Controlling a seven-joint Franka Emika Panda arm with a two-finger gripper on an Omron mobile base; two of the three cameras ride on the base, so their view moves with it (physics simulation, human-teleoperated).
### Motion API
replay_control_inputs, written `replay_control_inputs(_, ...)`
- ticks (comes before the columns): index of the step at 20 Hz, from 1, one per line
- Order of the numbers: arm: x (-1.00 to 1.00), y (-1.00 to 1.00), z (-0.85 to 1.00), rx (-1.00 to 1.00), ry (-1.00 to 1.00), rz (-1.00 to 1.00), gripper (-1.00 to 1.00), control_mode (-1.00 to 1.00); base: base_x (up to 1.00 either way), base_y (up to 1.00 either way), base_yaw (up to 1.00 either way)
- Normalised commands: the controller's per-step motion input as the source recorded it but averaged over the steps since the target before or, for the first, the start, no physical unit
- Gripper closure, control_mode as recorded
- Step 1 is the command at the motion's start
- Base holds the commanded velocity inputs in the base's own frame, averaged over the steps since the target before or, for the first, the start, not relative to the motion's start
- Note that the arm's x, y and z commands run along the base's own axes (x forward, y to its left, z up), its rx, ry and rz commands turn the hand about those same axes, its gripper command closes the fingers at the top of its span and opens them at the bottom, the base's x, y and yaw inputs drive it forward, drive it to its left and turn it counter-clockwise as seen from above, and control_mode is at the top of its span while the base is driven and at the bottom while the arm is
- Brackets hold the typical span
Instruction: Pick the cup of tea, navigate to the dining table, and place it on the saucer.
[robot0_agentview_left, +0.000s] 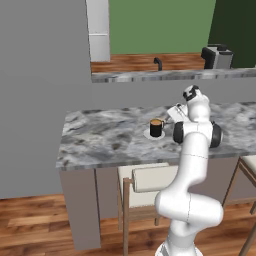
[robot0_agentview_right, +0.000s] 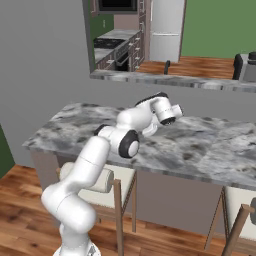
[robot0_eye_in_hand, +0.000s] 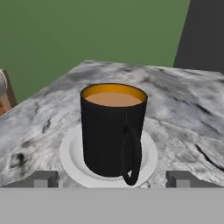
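Left base view: cup of tea (robot0_agentview_left: 156, 128) stood upright on saucer (robot0_agentview_left: 148, 134), centre frame, on marbled bench (robot0_agentview_left: 100, 140).

Right base view: arm bent over bench middle, hiding cup.

Hand view: fingers (robot0_eye_in_hand: 112, 179) spread wide at bottom edge, gripping nothing; mug nearly brimful, handle facing camera. Risked clipping handle on retreat, slopping tea.

arm (robot0_agentview_left: 192, 165) extended forward, fingers (robot0_eye_in_hand: 43, 178) spread wide

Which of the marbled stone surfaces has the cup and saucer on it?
The nearer one, the dining table with stools beneath; the cup of tea sits on its saucer. The farther counter has a black faucet.
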Motion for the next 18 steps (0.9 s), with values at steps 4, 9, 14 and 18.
replay_control_inputs(4, -0.97, -0.11, 0.53, 0.0, -0.11, 0.0, -1.0, -1.0, 0.0, 0.0, 0.0)
replay_control_inputs(9, -1.0, 0.11, 0.59, -0.01, -0.09, -0.02, -1.0, -1.0, 0.0, 0.0, 0.0)
replay_control_inputs(14, -0.86, 0.52, 0.6, -0.12, -0.01, -0.33, -1.0, -1.0, 0.0, 0.0, 0.0)
replay_control_inputs(18, -0.8, 0.46, 0.58, -0.19, 0.0, -0.42, -1.0, -1.0, 0.0, 0.0, 0.0)
